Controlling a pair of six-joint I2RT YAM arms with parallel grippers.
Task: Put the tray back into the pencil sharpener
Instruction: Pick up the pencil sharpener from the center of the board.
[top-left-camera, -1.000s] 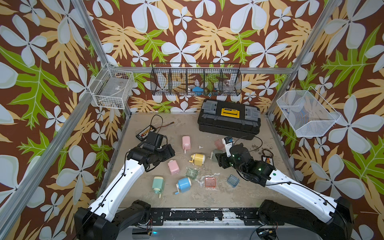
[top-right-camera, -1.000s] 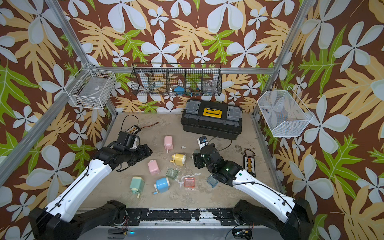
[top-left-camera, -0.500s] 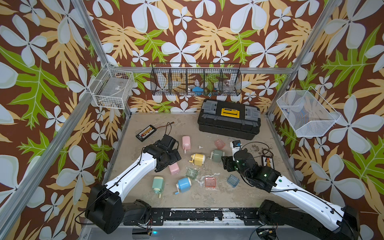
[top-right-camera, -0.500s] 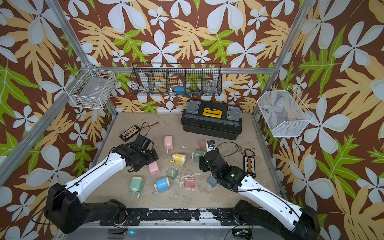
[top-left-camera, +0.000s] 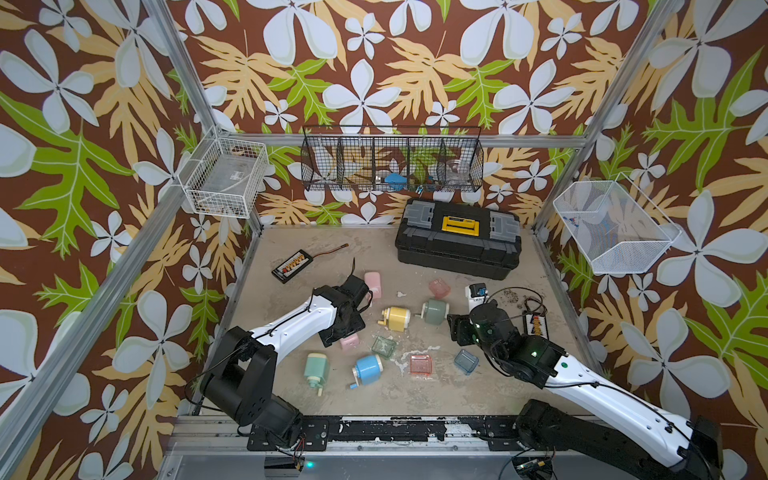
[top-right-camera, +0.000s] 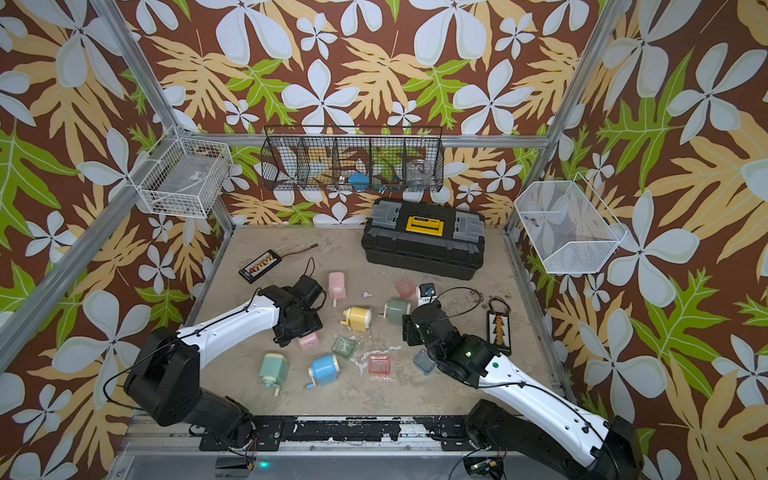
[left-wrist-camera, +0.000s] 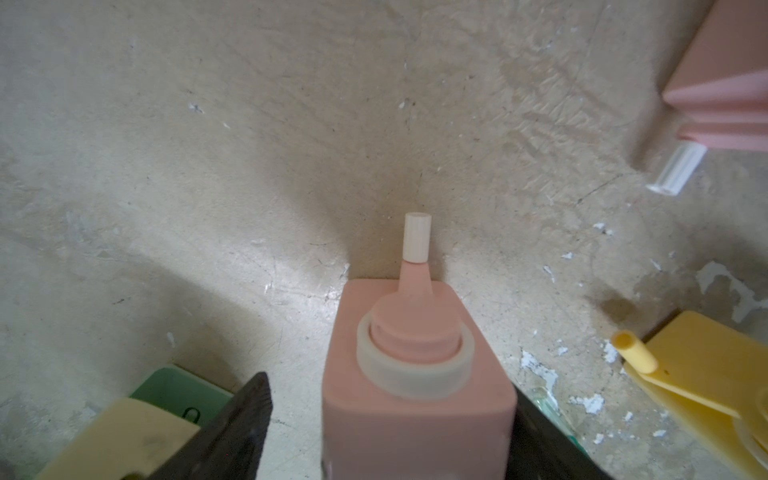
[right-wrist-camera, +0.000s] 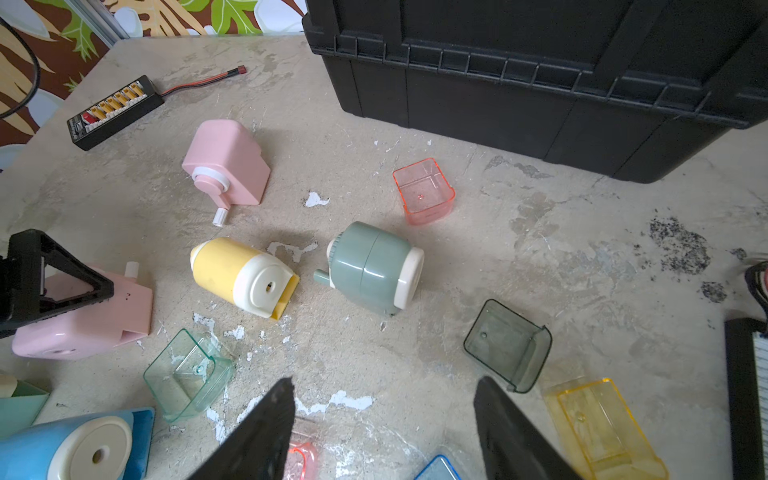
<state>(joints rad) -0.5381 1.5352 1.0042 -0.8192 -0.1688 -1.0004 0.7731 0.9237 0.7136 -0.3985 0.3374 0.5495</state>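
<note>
Left wrist view has the left hand (left-wrist-camera: 388, 384) open astride a pink sharpener (left-wrist-camera: 419, 436) lying on the bench (left-wrist-camera: 208, 166). One finger (left-wrist-camera: 237, 424) stands off it with a gap, and the other lies against its side. Right wrist view shows the right hand (right-wrist-camera: 382, 432) open and empty above the bench. All the trays lie loose, outside the sharpeners. A salmon tray (right-wrist-camera: 424, 191) sits near the toolbox (right-wrist-camera: 540, 62). A red tray (top-left-camera: 420, 365) and a blue tray (top-left-camera: 465, 361) are near the right arm. A green tray (top-left-camera: 383, 346) is near the pink sharpener.
</note>
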